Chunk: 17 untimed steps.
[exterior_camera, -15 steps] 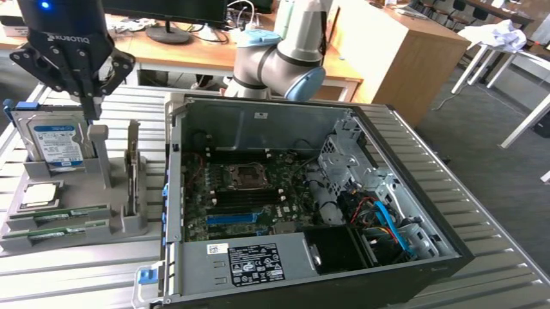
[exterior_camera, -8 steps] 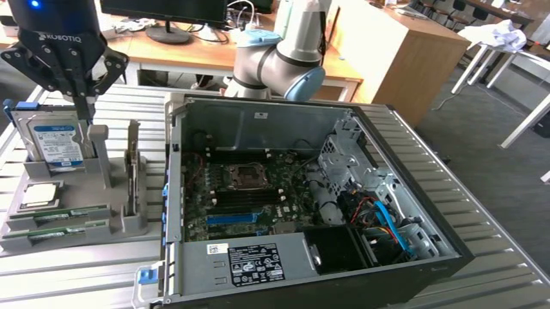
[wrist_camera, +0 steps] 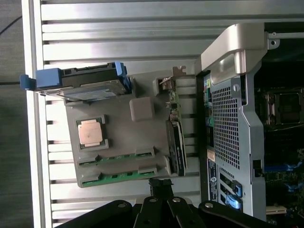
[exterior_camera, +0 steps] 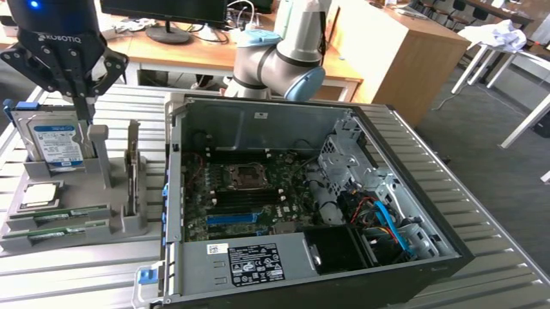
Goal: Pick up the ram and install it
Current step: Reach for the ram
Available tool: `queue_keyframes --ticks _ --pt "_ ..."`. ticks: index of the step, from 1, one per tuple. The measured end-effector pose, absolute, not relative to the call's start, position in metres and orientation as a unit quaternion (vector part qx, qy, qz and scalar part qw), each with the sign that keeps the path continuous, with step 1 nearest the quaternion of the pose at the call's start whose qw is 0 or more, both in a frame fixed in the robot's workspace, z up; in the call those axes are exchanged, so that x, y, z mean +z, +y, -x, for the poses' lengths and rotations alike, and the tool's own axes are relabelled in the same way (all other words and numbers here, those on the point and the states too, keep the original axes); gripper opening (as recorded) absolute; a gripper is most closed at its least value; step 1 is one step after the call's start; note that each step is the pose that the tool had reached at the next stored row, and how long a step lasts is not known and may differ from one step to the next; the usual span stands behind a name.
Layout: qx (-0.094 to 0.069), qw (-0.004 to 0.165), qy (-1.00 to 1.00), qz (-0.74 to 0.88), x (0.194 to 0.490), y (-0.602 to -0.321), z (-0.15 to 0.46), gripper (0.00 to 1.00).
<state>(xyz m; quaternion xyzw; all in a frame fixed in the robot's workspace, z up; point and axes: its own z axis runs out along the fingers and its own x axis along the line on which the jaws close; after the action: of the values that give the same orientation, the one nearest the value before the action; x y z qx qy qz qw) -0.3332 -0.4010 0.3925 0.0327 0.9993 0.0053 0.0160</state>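
The task is at the approach step: nothing is picked up yet. The end effector (exterior_camera: 84, 112) hangs over the holder (exterior_camera: 127, 225) with its fingers pressed together and nothing between them. It is close to the upright hard drive (exterior_camera: 56, 145).

The ram (exterior_camera: 64, 214) stands on its long edge in a slot at the holder's far end from the drive. A second ram (exterior_camera: 51, 235) is just beside it, and the processor (exterior_camera: 38, 196) is between the rams and the drive. In the wrist view the fingertips (wrist_camera: 160, 183) are near the rams (wrist_camera: 116, 156), not touching.

I judge that a grasp needs the fingers spread first and then lowered across the thin stick. There is open room above the holder. The drive and the upright card (exterior_camera: 131, 167) are obstacles, and the wall (exterior_camera: 174, 193) of the case (exterior_camera: 413, 193) stands between the holder and the board (exterior_camera: 249, 193).
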Motion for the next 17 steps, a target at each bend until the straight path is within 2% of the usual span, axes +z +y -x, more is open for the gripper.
queue_keyframes --ticks 17 --pt "0.005 0.016 0.999 -0.033 0.3925 -0.4106 0.3332 0.10"
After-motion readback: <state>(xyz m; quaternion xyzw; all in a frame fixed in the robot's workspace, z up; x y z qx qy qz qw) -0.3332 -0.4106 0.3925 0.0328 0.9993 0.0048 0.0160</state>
